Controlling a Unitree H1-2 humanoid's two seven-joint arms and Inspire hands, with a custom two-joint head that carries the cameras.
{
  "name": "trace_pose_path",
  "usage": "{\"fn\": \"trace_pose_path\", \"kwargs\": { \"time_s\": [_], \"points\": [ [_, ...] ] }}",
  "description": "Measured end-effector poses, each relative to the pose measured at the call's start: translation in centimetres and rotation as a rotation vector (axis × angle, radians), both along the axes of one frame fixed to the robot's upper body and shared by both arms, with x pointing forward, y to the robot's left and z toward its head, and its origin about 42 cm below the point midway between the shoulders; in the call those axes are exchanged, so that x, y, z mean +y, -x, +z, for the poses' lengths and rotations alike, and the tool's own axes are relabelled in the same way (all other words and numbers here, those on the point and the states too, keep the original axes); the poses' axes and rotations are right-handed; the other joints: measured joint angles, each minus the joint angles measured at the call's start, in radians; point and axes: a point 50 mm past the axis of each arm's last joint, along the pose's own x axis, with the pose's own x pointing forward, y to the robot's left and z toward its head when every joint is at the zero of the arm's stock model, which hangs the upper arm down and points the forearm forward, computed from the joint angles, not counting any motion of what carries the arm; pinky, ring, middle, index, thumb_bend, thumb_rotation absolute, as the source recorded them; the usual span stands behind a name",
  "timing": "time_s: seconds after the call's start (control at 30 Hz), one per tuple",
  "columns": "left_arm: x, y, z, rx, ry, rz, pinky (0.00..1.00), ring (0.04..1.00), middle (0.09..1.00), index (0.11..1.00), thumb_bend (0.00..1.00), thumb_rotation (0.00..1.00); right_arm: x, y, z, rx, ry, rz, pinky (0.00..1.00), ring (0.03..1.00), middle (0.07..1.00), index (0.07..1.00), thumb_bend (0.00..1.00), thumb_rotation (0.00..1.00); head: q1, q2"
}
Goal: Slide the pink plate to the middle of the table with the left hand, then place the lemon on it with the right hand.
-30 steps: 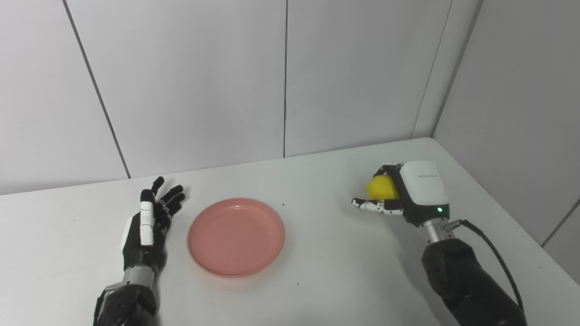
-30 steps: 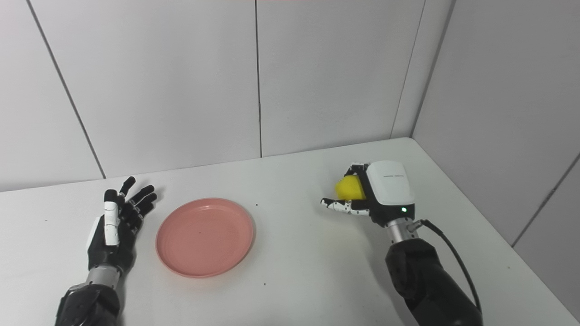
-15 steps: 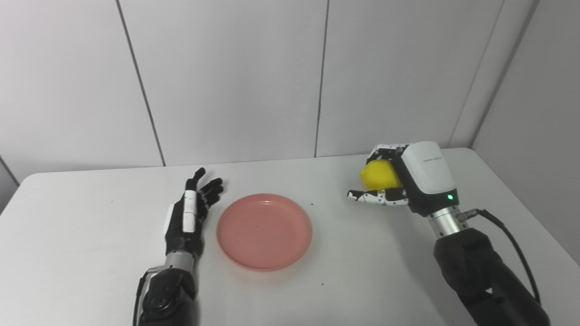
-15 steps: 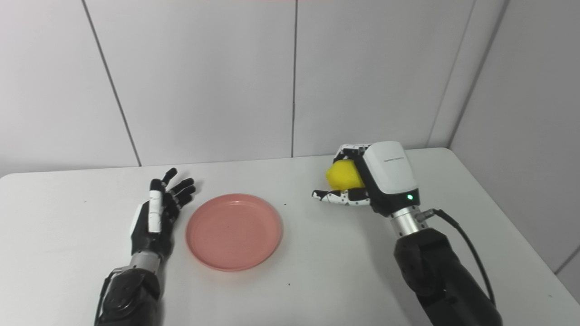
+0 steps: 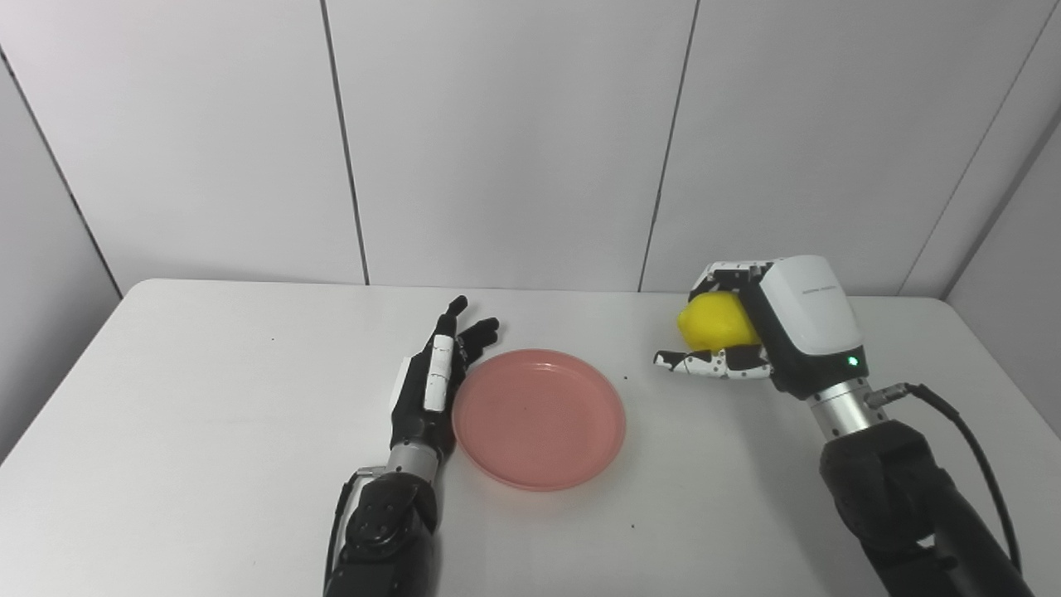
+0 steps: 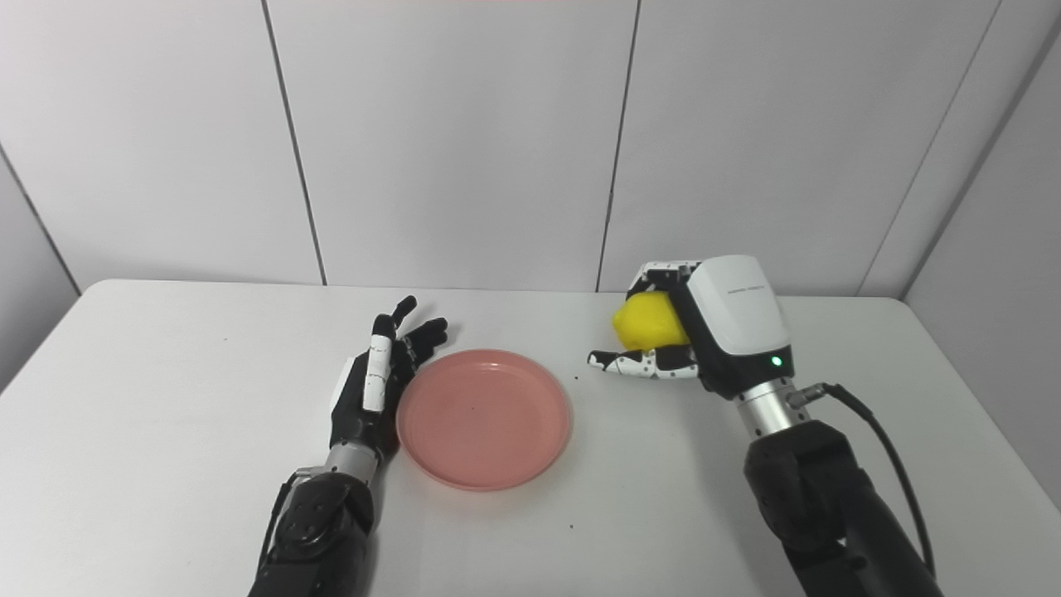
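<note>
The white table (image 5: 166, 398) is being cut off along its near edge by the bottom of both views, and the pink plate (image 5: 539, 417) is being taken as the landmark for everything else. Just to the left of the plate, the left hand (image 5: 431, 390) is being held edge-on against the plate's left rim, its fingers (image 5: 477, 334) being kept straight and spread, with nothing being gripped; whether the hand is actually touching the rim cannot be told, since the contact line is being hidden by the hand itself. The left forearm is being cropped at the bottom edge. The plate is lying flat on the table near its middle, with nothing being carried on it, and its inside is being shown in full. To the right of the plate and well apart from it, the lemon (image 5: 714, 322) is being held above the table by the right hand (image 5: 767, 332), whose fingers are being curled around the fruit. Only the left part of the lemon is being shown; the rest is being covered by the white back of the hand. A black cable (image 5: 953, 423) is being trailed from the right wrist, farther right of the plate.
</note>
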Motion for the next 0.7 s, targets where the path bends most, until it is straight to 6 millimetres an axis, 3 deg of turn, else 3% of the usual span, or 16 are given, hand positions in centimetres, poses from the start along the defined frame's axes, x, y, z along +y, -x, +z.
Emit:
{"fn": "trace_pose_path", "kwargs": {
  "time_s": [0.17,0.33,0.47,0.7],
  "points": [
    [-0.1,0.0,0.0,0.002,0.001,0.006,0.91,0.805,0.767,0.900,0.90,0.92,1.5,-0.3,-0.3,0.057,0.028,0.043,0.16,0.218,0.297,0.392,0.60,0.49,0.008,-0.003],
    [-0.2,0.0,0.0,0.005,0.008,0.013,0.91,0.798,0.757,0.894,0.89,0.92,3.4,-0.8,-0.4,0.096,0.028,0.094,0.16,0.220,0.297,0.377,0.59,0.49,0.011,-0.009],
    [-0.3,0.0,0.0,0.004,0.008,0.012,0.92,0.801,0.754,0.890,0.91,0.91,4.8,-1.2,-1.4,0.122,0.041,0.131,0.18,0.246,0.323,0.425,0.59,0.54,0.014,-0.012],
    [-0.4,0.0,0.0,0.002,0.006,0.011,0.93,0.794,0.743,0.889,0.91,0.92,7.4,-1.8,-3.0,0.182,0.056,0.189,0.20,0.264,0.340,0.459,0.59,0.51,0.003,-0.011]
  ]
}}
